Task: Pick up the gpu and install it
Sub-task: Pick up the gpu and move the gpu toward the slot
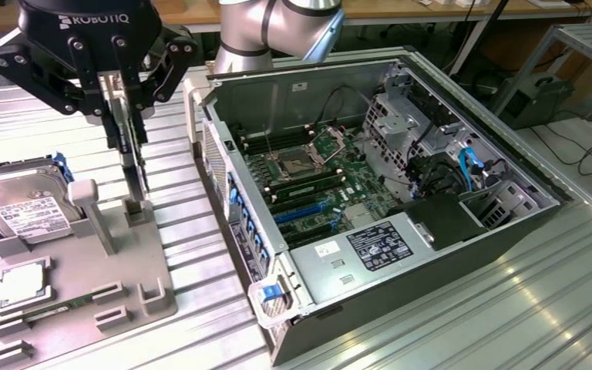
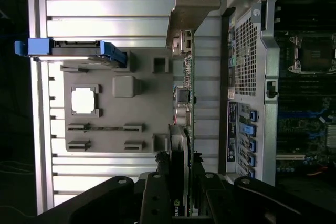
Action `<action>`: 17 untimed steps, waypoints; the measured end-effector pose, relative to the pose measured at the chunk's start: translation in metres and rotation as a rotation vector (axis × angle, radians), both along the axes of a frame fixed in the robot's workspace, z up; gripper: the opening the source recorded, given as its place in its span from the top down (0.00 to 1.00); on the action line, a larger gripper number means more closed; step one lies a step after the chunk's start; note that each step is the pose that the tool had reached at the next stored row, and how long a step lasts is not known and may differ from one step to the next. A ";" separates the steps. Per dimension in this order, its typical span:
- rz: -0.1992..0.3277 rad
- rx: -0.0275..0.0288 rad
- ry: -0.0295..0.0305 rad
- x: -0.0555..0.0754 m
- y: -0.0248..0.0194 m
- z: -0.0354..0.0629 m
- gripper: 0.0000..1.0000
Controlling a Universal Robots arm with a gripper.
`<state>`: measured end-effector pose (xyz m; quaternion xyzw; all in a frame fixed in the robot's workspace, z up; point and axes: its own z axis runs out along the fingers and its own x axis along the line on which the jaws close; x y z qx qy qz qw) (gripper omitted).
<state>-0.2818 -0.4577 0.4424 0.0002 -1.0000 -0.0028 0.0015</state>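
Claw [image 1: 123,108] is narrow and clamped on the gpu [image 1: 132,158], gripping it by its upper edge. The card hangs upright and edge-on over the grey holder tray [image 1: 121,266] on the ribbed tabletop [image 1: 543,308]. Its lower end meets the tray's small slotted post [image 1: 138,216]; I cannot tell whether it sits in the slot or has just cleared it.

Wrist view: fingers [image 2: 157,174] on both faces of the card, silver bracket [image 2: 190,3] at one end.

Hard drive [image 1: 18,204] and square chip [image 1: 24,281] lie in the same tray. The open PC case [image 1: 461,116] stands just beside it on the exterior view's right, motherboard [image 1: 307,173] exposed.

Step in hand looks like the lift-out. To do it well, pull straight along the card's own plane with no twist (a thin board pivots easily in a pinch), and keep the bracket off the case wall.
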 end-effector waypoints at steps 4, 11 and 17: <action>0.000 0.0000 0.0001 0.002 0.0000 0.0000 0.73; 0.000 0.0000 0.0000 0.007 0.0000 0.0000 0.73; 0.000 0.0001 0.0000 0.011 0.0000 0.0000 0.73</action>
